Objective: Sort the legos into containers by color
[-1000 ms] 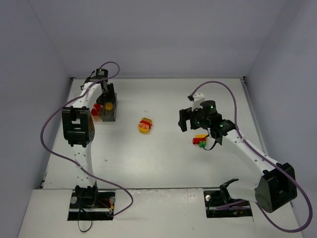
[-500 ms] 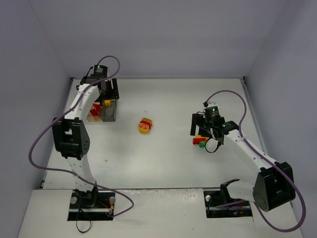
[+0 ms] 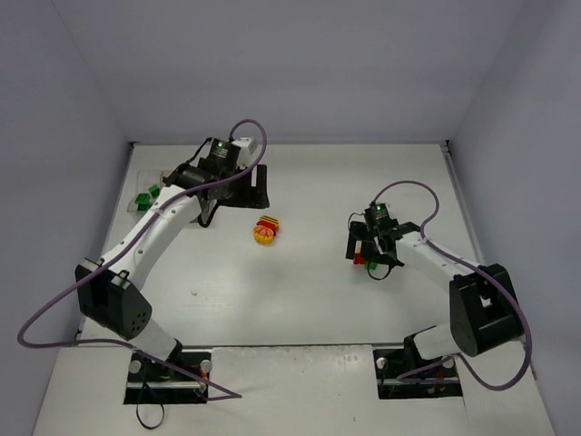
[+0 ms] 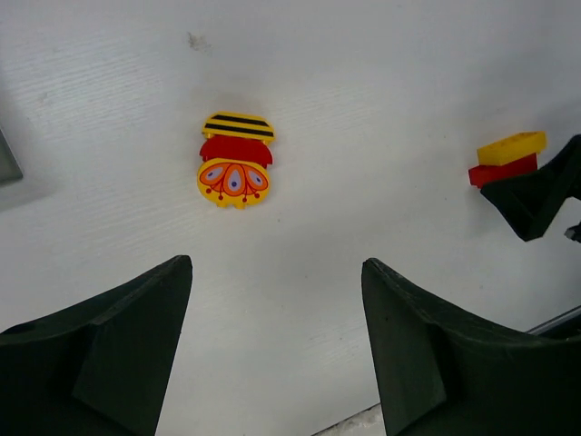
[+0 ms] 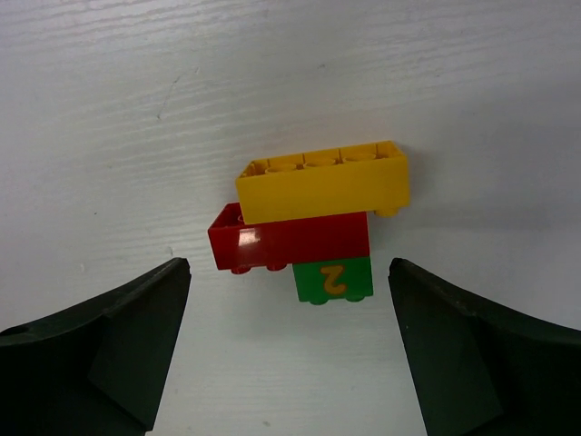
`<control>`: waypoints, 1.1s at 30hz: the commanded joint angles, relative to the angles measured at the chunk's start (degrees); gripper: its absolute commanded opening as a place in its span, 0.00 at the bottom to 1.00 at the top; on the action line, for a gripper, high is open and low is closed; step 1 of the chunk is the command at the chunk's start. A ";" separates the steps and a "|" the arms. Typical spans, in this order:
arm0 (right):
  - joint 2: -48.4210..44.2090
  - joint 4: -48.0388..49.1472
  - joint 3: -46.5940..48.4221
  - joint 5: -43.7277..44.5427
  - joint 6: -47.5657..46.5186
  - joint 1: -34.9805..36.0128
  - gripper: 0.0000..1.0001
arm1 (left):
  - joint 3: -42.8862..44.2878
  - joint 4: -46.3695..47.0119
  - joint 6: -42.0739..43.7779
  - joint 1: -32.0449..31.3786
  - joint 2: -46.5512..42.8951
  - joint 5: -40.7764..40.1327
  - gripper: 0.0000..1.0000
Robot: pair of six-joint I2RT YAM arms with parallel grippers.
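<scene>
The clump I am working on [image 5: 309, 227] is three legos stuck together: a long yellow brick [image 5: 322, 182] at 12 o'clock, a red one [image 5: 290, 241] under it, and a small green one printed with a "2" [image 5: 333, 279] at the red one's 5 o'clock. From overhead it lies on the white bench [image 3: 300, 300], out at 3 o'clock from the middle. My right pincer [image 5: 289, 268] is right over it. Its fingers [image 5: 109, 345] are spread wide, one at 8 and one at 4 o'clock in the wrist view. The clump's lower edge sits between the tips and neither finger touches it. A second clump [image 3: 266, 231] lies near the bench's middle, well apart from the first. It has a yellow cap with black stripes, a red piece, and a yellow piece printed with an orange petal pattern. In the left wrist view this clump [image 4: 235, 159] sits at 12 o'clock, beyond the left pincer [image 4: 274, 265]. That pincer is also spread and holds nothing. At 3 o'clock in that view I catch the first clump's yellow and red bricks, with a dark finger of the right pincer just beside them. The containers [image 3: 138, 177] are at 10 o'clock near the bench's left edge, mostly hidden under the left arm [image 3: 154, 232]. I can make out green legos [image 3: 143, 196] in the clear end box.
</scene>
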 commanded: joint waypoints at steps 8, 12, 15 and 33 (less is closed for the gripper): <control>6.10 5.03 1.25 1.87 2.08 -0.21 0.89 | -3.18 0.08 -1.76 -0.08 -6.06 0.97 0.69; 7.07 6.09 1.25 1.87 1.12 -0.21 0.83 | -3.71 0.34 -1.76 -0.08 -5.88 1.58 0.69; 6.90 6.71 0.90 2.13 0.15 -0.13 0.71 | -3.44 0.60 -1.76 -0.09 -5.71 2.99 0.69; -19.89 26.74 -3.23 -20.53 -34.38 11.65 0.08 | -3.44 6.93 -1.49 -1.84 -4.30 24.87 0.69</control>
